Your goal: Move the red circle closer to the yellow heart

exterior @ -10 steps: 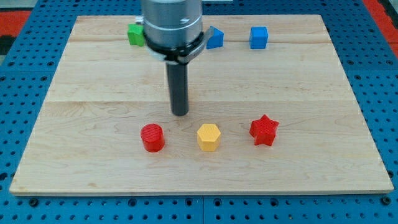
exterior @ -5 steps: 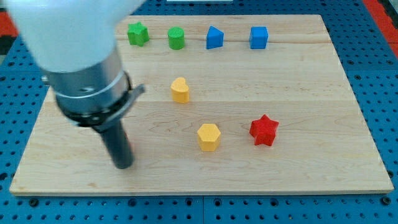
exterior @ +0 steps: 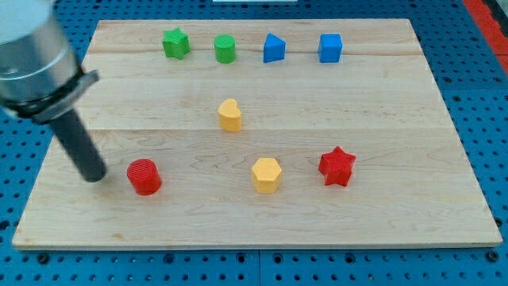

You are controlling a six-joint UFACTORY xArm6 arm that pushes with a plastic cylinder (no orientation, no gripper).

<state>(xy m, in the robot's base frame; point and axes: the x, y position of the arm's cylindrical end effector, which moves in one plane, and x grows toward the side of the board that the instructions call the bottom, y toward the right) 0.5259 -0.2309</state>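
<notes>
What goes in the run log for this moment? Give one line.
tip: my tip at view's left of red circle, small gap | target: yellow heart, up-right of circle, apart | contact: none visible | task: not done

I take the yellow heart [exterior: 230, 115] as my landmark; it sits near the middle of the worktop [exterior: 381, 214]. Toward the view's top from it runs a row of four blocks:

- The green star [exterior: 175, 43] is up and to the heart's left.
- The green circle [exterior: 225, 48] is almost straight above it.
- The blue block with a slanted top [exterior: 274, 48] is up and slightly right.
- The blue cube [exterior: 330, 48] is further right.

Below the heart, slightly right, lies the yellow hexagon [exterior: 267, 175], with the red star [exterior: 336, 166] further right of it. The red circle [exterior: 144, 175] lies below and well left of the heart. My tip [exterior: 94, 176] rests further left still, near the circle but apart from it.
</notes>
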